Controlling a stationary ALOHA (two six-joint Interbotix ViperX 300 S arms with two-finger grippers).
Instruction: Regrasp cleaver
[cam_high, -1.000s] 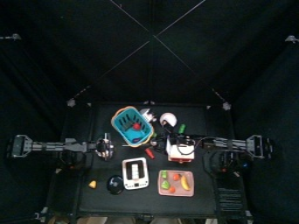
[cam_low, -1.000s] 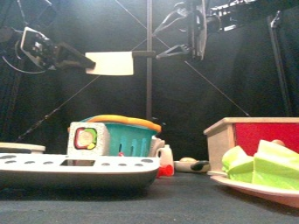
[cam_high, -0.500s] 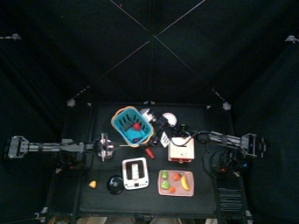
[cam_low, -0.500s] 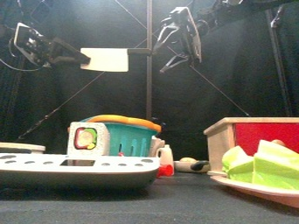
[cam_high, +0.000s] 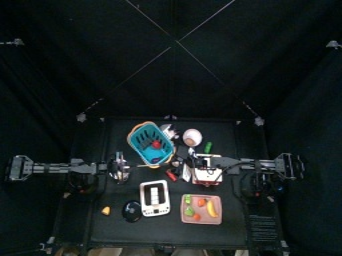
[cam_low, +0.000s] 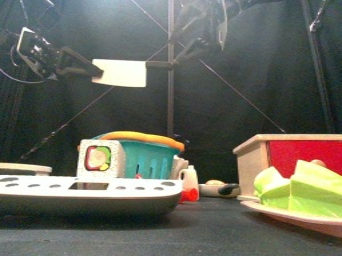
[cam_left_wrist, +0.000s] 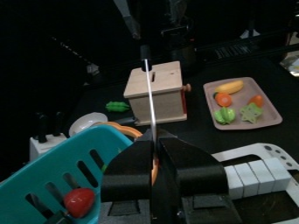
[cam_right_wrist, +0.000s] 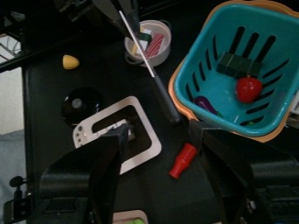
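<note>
The left gripper (cam_left_wrist: 156, 166) is clamping the cleaver (cam_low: 122, 72) by its blade and holding it high above the worktop (cam_high: 114, 195). In the front view the pale blade is pointing sideways toward the middle of the scene, well above the teal basket (cam_low: 130, 158). In the left wrist view the blade is appearing edge-on as a thin bright line rising from between the 2 closed-in jaws.

The right gripper (cam_right_wrist: 158, 140) is hanging above the basket with its 2 jaws spread wide and gripping nothing. In the right wrist view the cleaver handle is pointing toward the gap between these jaws without touching them. In the front view the right gripper (cam_low: 201, 22) is sitting near the top edge, just beside the end of the handle.

On the worktop, a wooden box (cam_left_wrist: 156, 88) with a red front is standing beside a pink plate (cam_left_wrist: 270, 108) of toy food. A white tray (cam_low: 80, 190) is lying in the foreground.
</note>
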